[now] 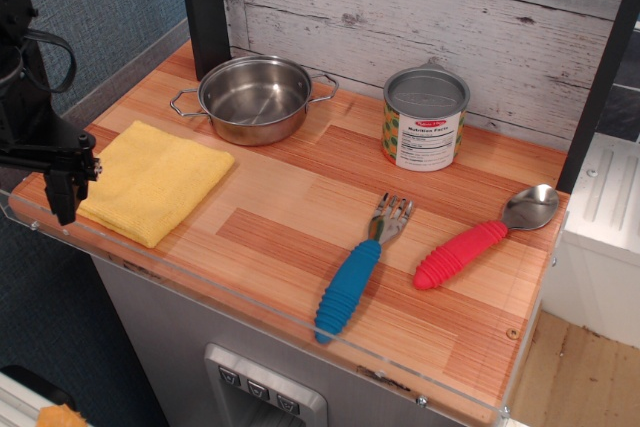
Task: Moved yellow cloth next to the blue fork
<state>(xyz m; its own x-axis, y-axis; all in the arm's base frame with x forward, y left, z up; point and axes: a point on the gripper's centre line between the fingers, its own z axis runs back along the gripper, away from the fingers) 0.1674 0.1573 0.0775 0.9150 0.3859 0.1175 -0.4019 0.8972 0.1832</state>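
The yellow cloth (155, 179) lies folded flat on the left part of the wooden counter (290, 217). The blue fork (358, 273) lies near the front edge at the middle, its blue handle toward the front and its metal head pointing back. My gripper (66, 187) hangs at the counter's left edge, beside the cloth's left corner and not holding it. Its black fingers point down, and I cannot tell whether they are open or shut.
A steel pot (255, 99) stands behind the cloth at the back left. A tin can (425, 119) stands at the back right. A red-handled spoon (482, 238) lies right of the fork. A wooden wall runs along the back, and dark posts stand at both back corners.
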